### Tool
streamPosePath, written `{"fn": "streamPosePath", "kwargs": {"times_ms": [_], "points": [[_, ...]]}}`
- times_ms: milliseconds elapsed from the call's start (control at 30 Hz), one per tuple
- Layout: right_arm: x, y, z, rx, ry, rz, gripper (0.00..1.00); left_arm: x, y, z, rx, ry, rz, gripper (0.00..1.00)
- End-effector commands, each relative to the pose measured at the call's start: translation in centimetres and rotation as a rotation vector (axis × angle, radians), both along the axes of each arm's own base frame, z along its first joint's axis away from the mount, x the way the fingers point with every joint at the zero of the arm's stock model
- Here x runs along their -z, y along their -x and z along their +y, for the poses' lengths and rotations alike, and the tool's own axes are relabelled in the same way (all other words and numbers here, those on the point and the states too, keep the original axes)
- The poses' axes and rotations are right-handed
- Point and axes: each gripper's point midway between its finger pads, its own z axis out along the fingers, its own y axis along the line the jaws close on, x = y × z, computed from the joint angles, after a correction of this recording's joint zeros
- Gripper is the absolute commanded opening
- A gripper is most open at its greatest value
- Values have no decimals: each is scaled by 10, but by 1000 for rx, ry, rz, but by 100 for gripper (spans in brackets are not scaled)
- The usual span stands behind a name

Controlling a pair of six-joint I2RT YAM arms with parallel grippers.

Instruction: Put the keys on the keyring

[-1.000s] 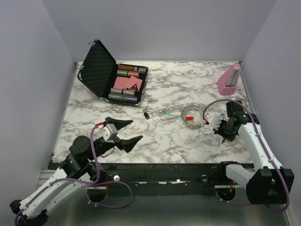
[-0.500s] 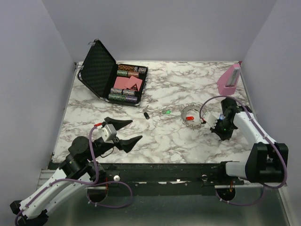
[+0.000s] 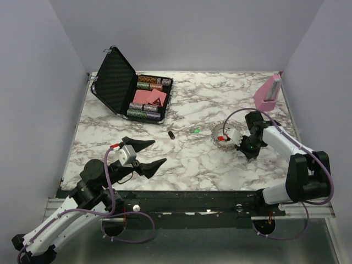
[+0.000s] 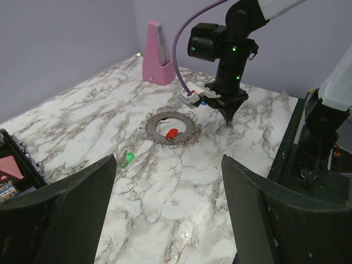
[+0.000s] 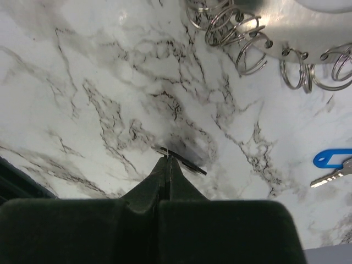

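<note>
The keyring (image 3: 223,133) is a lacy silvery circle on the marble, with a red-headed key (image 3: 223,137) inside it. A green-headed key (image 3: 196,131) and a black-headed key (image 3: 171,134) lie to its left. My right gripper (image 3: 247,153) is shut, tip down on the table just right of the keyring (image 5: 247,38). A thin dark sliver (image 5: 184,163) shows at the right gripper's (image 5: 166,160) tip; I cannot tell if it is held. A blue-headed key (image 5: 333,159) lies beside it. My left gripper (image 3: 160,151) hovers open and empty at the near left.
An open black case (image 3: 116,77) with poker chips and cards stands at the back left. A pink stand (image 3: 268,92) is at the back right corner. In the left wrist view the keyring (image 4: 170,126) and green key (image 4: 128,159) lie ahead of the left gripper (image 4: 169,165).
The right arm has moved a little left and down, its shut gripper still just right of the keyring. The left arm has not moved.
</note>
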Motion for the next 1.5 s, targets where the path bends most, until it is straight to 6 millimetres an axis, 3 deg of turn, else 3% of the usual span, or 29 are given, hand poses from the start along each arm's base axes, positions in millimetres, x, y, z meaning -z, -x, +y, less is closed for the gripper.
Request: {"fn": "streamPosePath", "kwargs": {"times_ms": [0,233,533,833,1467], "points": [[0,-19,16,15,-43,-59,1,-7,2,2,0,14,-19,86],[3,-31,29,19,-98,-119,1,-7,2,2,-1,13,-18,86],[14,-27,39,43,-165,-159,1,-6,1,1,-2,8,-18,86],[5,-30,52,63,-254,-239,1,-6,1,2,-3,9,-18,86],[12,-29,50,147,-276,-250,5,-7,2,3,-5,13,-24,86]]}}
